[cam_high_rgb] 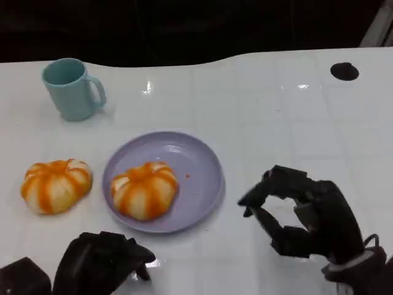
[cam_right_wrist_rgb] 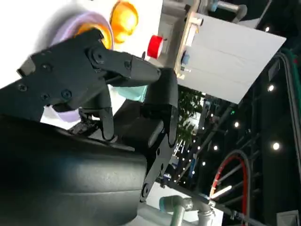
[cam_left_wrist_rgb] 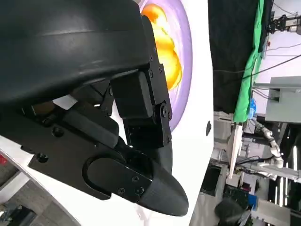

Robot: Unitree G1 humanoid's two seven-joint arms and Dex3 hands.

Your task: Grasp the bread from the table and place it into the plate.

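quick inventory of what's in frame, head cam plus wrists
bread: 2, orange with white stripes; one in the plate, one on the table left of the plate
plate: 1, lilac, middle of the table
mug: 1, light blue, upright, far left, handle to the right
black spot: 1, on the table at far right; cannot tell what it is
table: 1, white, glossy
left hand: 1, black, near edge in front of the plate, holds nothing, fingers curled in
right hand: 1, black, right of the plate, holds nothing, fingertips nearly together
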